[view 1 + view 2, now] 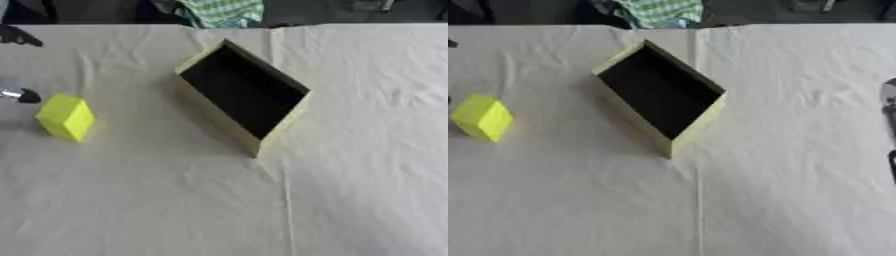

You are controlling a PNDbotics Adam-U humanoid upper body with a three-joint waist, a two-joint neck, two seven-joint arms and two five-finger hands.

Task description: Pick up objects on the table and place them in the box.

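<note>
1. The box (243,95), pale yellow outside and dark inside, is shown open-topped and set askew near the middle of the table (350,200), which is covered with a creased white cloth
2. No object can be made out inside the box; its dark interior appears empty, so no placement is judged to have been completed
3. A yellow block (66,117) is seen standing on the cloth at the left, well apart from the box; it is the only loose object visible and is judged still to be picked up
4. The left robot hand (22,95) is shown only as a dark and silver tip at the left edge, just beside the far-left side of the block; its fingers are spread and it is not gripping the block
5. The right robot hand (890,125) is shown only as a dark sliver at the right edge of the right eye view, well apart from both objects; its finger state cannot be told
6. The task is judged to be at its start: grasping, carrying and release into the box all remain
</note>
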